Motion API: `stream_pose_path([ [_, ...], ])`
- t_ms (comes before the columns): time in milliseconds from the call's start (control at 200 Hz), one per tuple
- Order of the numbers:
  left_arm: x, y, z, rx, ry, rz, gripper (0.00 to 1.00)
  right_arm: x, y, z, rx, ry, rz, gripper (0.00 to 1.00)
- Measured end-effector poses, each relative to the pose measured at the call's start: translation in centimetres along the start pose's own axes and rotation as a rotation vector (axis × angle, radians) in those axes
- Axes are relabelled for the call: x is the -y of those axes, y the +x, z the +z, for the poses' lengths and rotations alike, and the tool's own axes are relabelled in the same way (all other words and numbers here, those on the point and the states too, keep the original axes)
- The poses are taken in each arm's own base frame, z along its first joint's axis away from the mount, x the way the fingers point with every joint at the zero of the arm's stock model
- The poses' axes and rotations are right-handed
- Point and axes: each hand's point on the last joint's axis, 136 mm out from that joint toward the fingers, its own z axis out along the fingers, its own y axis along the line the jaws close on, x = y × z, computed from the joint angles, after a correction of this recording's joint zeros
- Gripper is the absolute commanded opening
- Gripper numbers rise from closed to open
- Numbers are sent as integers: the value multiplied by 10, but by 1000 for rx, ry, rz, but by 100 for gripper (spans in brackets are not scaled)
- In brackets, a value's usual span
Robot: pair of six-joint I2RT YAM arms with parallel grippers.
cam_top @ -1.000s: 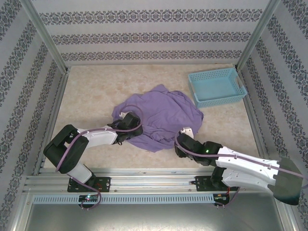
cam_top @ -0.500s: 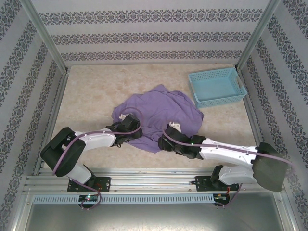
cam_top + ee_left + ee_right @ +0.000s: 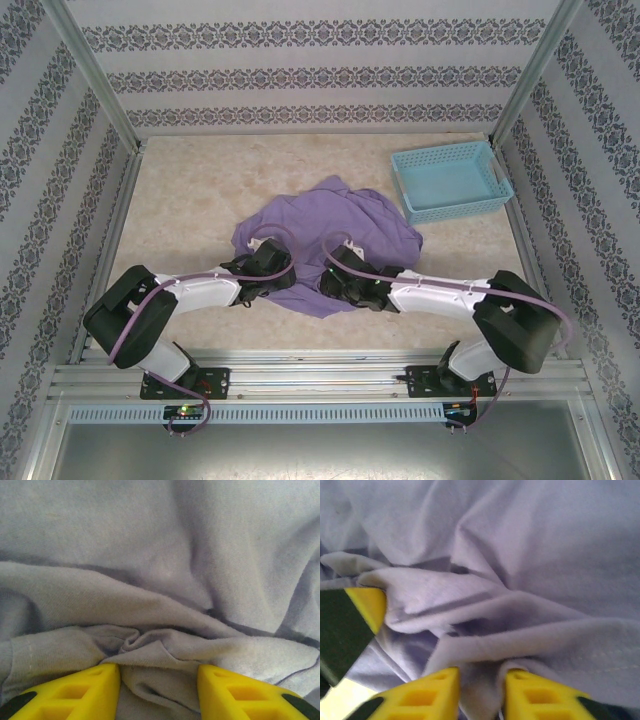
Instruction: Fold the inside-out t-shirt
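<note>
The inside-out t-shirt (image 3: 345,225) lies crumpled in a heap on the bench (image 3: 200,185), about midway across and toward my side; the light blue basket (image 3: 447,212) stands at the far right, near the cloth's edge. My left claw (image 3: 159,672) is at the heap's near-left edge, its yellow fingers (image 3: 85,690) half-closed on a puckered fold of the shirt; my right claw (image 3: 482,677) is at the near edge close beside it, narrow, pinching a ridge of the same cloth.
</note>
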Motion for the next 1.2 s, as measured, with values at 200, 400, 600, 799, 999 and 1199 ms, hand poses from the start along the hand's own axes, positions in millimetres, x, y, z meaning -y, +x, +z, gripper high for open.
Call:
stream_pose_path([
  [200, -5, 1, -2, 7, -16, 2, 46, -15, -14, -13, 30, -7, -59, 0],
  [400, -23, -1, -6, 14, -134, 30, 48, -24, -40, -79, 136, -41, -143, 0],
  [600, -24, -5, -15, 26, -139, 80, 52, -27, -71, -148, 270, -152, -146, 0],
  [799, -4, -14, -36, 47, -39, 135, 68, -7, -76, -144, 246, -115, -137, 0],
  [999, 2, -31, -70, 115, 8, 157, 80, 0, -69, -146, 223, -93, -192, 0],
  [1199, -46, -43, -65, 84, -138, 86, 86, 24, -65, -172, 293, -68, -221, 0],
])
